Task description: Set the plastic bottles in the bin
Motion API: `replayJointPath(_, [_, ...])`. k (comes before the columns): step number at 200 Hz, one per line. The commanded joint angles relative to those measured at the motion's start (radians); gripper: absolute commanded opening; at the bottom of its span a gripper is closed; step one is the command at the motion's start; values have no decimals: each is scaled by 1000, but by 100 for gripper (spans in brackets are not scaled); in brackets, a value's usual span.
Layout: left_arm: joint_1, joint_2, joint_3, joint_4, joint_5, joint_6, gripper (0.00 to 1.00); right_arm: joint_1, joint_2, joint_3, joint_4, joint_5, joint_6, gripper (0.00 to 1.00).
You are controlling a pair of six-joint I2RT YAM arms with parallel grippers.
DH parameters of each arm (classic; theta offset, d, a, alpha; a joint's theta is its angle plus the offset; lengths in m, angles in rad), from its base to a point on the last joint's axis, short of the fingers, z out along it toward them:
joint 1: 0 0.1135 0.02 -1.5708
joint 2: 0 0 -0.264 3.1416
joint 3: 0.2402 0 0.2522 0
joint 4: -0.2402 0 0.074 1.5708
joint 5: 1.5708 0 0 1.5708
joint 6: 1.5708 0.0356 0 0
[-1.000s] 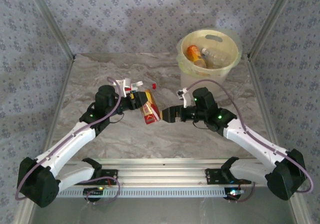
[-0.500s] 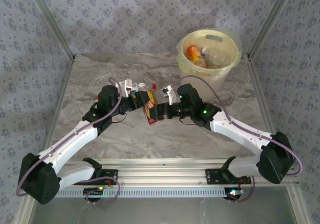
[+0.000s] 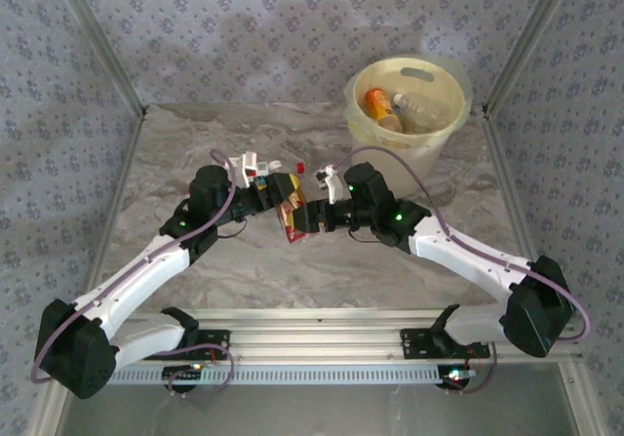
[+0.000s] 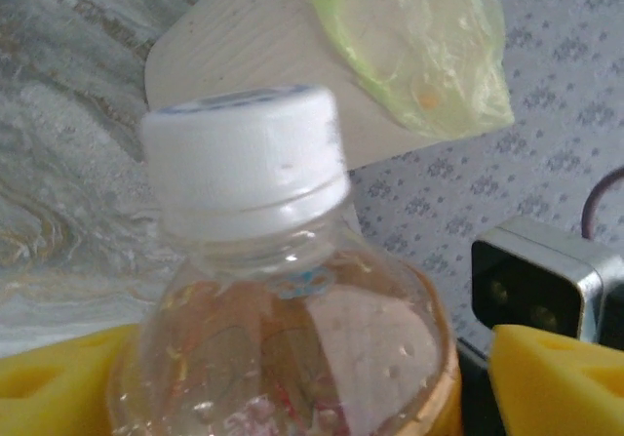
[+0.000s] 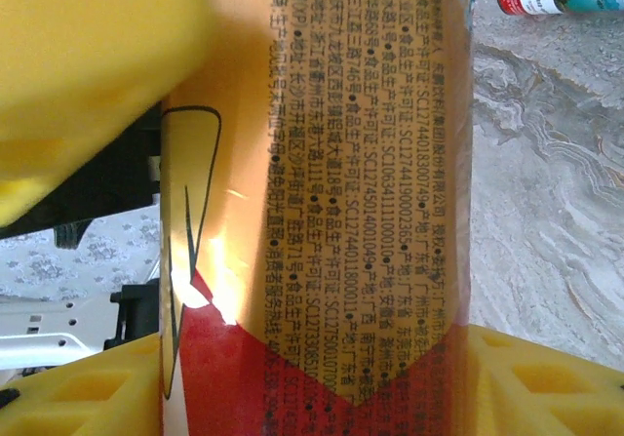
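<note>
Over the middle of the bench [image 3: 195, 153], both arms are reaching to one bottle [image 3: 292, 218] with an orange and red label and a white cap [image 4: 244, 148]. The right pincer [image 3: 310, 223] is clamping on it, its two yellow pads [image 5: 78, 397] pressing against the label from both sides. The left pincer [image 3: 277, 194] is standing apart around the bottle's upper part, and one pad [image 4: 556, 377] is showing a gap beside the shoulder. The bin [image 3: 390, 148] is sitting at the far right of the bench, holding two bottles [image 3: 378, 102] inside.
</note>
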Motion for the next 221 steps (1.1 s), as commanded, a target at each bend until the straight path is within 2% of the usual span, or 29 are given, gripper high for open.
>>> replayJointPath(1, [-5, -35, 61, 71, 27, -8, 100, -17, -61, 50, -56, 10, -46, 57])
replayJointPath(32, [-4, -76, 90, 64, 39, 32, 100, -77, -135, 49, -153, 25, -86, 57])
replayJointPath(84, [-8, -145, 153, -55, 132, 271, 100, -207, -279, 102, -372, 52, -188, 57])
replayJointPath(114, [-16, -183, 191, -125, 163, 376, 100, -281, -324, 210, -511, 138, -252, 57])
replayJointPath(163, [-39, -210, 194, -139, 166, 435, 100, -389, -274, 457, -694, 282, -411, 57])
replayJointPath(221, [-54, -230, 189, -137, 129, 458, 100, -450, -110, 677, -740, 434, -522, 56])
